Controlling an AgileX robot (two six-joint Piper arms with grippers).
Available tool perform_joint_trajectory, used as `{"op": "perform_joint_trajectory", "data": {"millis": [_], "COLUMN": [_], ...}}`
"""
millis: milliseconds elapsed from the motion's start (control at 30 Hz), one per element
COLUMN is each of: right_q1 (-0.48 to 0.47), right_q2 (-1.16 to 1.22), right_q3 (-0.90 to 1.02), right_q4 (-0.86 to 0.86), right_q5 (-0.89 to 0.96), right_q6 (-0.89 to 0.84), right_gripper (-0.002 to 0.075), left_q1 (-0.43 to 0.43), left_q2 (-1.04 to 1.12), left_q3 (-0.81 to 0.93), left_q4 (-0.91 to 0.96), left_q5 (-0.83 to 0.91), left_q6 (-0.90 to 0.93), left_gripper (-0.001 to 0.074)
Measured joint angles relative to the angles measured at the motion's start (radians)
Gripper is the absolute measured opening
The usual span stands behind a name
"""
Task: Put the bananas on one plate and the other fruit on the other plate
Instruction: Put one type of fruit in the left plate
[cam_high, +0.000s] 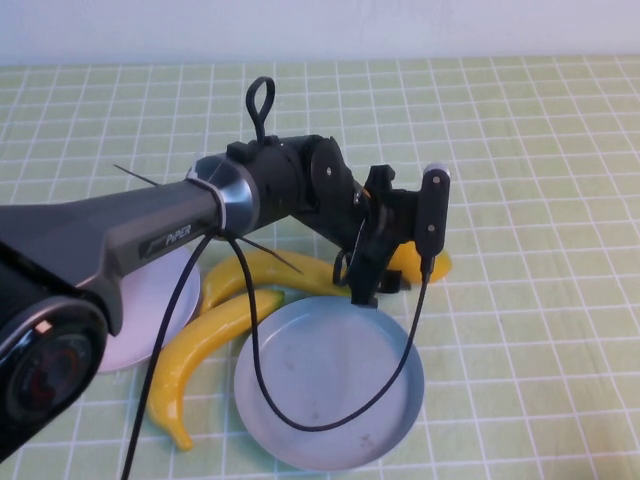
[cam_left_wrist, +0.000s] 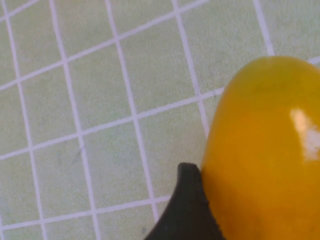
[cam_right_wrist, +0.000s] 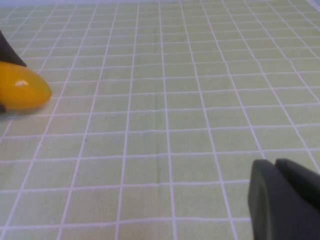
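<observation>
From the high view, your left gripper (cam_high: 385, 268) hangs over a plump glossy orange-yellow mango (cam_high: 425, 263), just beyond the round grey-blue plate (cam_high: 330, 385). At the left wrist, one dark finger (cam_left_wrist: 187, 210) touches the mango's side; jaws closed on it. At the right wrist, your right gripper (cam_right_wrist: 285, 200) sits closed, well apart.

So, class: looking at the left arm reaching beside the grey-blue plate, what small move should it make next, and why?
Probably raise the left end effector with the plump glossy yellow-orange mango. The jaws are already closed on the fruit, which lies on the green checked cloth behind the round grey-blue plate, so a lift comes next. The right end effector sits shut, away from the fruit.
</observation>
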Motion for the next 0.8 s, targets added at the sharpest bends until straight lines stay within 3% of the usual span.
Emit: {"op": "perform_joint_trajectory", "data": {"millis": [200, 367, 600, 800], "right_q1": [0.0, 0.0, 0.0, 0.0], "right_q2": [0.0, 0.0, 0.0, 0.0], "right_q3": [0.0, 0.0, 0.0, 0.0], "right_q4": [0.0, 0.0, 0.0, 0.0], "right_q5": [0.0, 0.0, 0.0, 0.0], "right_q6": [0.0, 0.0, 0.0, 0.0], "right_gripper": [-0.0017, -0.0017, -0.0017, -0.0017], "left_q1": [0.0, 0.004, 0.068, 0.155], "left_q2": [-0.092, -0.224, -0.359, -0.381], "left_q3": [0.0, -0.002, -0.002, -0.002], "left_q4": [-0.148, -0.114, 0.29, 0.555], "left_q5": [-0.002, 0.032, 0.257, 0.544], "left_q6": [-0.097, -0.553, -1.32, -1.562], "left_gripper": [0.0495, 0.0495, 0.0495, 0.0495]}}
